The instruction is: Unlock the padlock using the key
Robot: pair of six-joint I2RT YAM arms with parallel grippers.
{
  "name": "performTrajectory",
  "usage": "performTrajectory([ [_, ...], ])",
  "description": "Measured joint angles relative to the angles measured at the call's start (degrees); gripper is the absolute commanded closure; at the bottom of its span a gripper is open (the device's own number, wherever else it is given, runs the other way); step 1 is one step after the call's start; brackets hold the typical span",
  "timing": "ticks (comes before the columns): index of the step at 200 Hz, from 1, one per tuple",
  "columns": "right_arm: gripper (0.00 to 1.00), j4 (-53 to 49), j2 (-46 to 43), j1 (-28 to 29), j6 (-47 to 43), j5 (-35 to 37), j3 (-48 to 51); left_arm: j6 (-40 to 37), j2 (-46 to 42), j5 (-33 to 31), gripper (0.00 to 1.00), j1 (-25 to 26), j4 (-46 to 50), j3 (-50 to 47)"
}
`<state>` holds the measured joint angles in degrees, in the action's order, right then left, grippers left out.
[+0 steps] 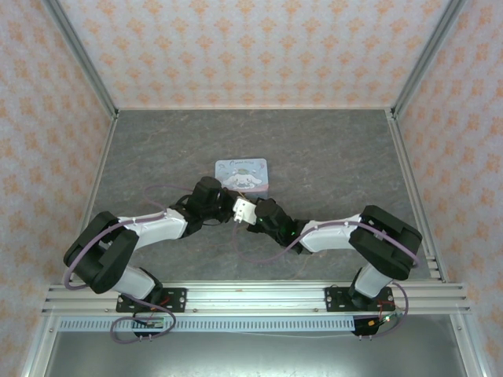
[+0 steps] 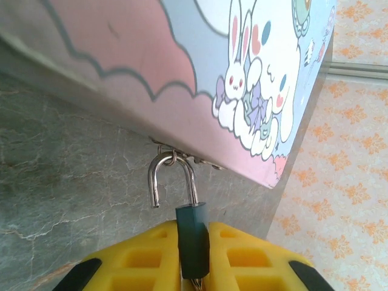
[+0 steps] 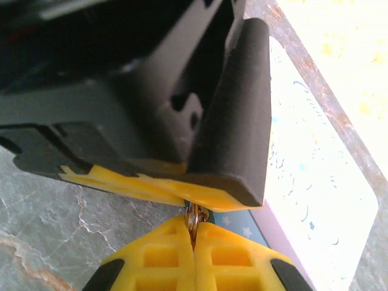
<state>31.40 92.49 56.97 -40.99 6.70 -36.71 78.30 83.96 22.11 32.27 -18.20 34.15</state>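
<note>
Two by count for the arms, starting from the near rail (image 1: 251,295): seeing the left arm (image 1: 157,228) and the right arm (image 1: 334,234) bolted side by side there, both bending inward over one grey table (image 1: 330,157) toward a single meeting spot just short of the tin (image 1: 242,174). Finding two grippers nose to nose at that spot. Clamping with the left gripper (image 2: 194,229), its yellow fingers (image 2: 142,257) standing narrow on either side of the one padlock (image 2: 193,245), a small dark teal body sitting edge-on and upright between the pads. Pinching with the right gripper (image 3: 194,237), its two yellow fingers (image 3: 151,257) pressing fully together on one thin metal piece, apparently the key (image 3: 193,216), poking up from the tips toward the left gripper's yellow finger just above. Noting one silver shackle (image 2: 153,182) over the teal body, one leg running down into the body, the other leg ending free beside it, outside the body. Finding the shackle's bow hooking through a small metal fitting (image 2: 206,163) at the lower edge of one light-blue tin printed with white cartoon rabbits. Placing the padlock, therefore, just at the tin's near edge, hanging onto it by the shackle while sitting in the left gripper's hold. Ending beyond the tin with bare grey tabletop and three walls (image 1: 251,47) papered in an orange pattern.
</note>
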Motion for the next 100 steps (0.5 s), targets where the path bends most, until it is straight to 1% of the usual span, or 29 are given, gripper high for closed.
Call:
performTrajectory([
  [5,1.0,0.3,0.0,0.1,0.7,0.1,0.2,-0.1,0.0,0.1,0.86,0.0,0.0,0.0],
  [20,1.0,1.1,0.1,0.4,2.7,0.7,0.7,-0.5,0.1,0.2,0.77,0.0,0.0,0.0],
  [45,1.0,2.2,0.6,0.5,5.9,1.6,1.7,-1.0,0.1,0.1,0.69,0.0,0.2,0.0],
  [65,1.0,2.6,1.2,0.5,8.9,1.9,2.4,-1.8,0.0,0.1,0.6,-0.5,0.9,-0.1],
  [100,1.0,3.8,1.3,0.5,14.8,1.9,3.3,-3.9,-4.1,0.1,0.42,-3.7,4.8,-1.1],
])
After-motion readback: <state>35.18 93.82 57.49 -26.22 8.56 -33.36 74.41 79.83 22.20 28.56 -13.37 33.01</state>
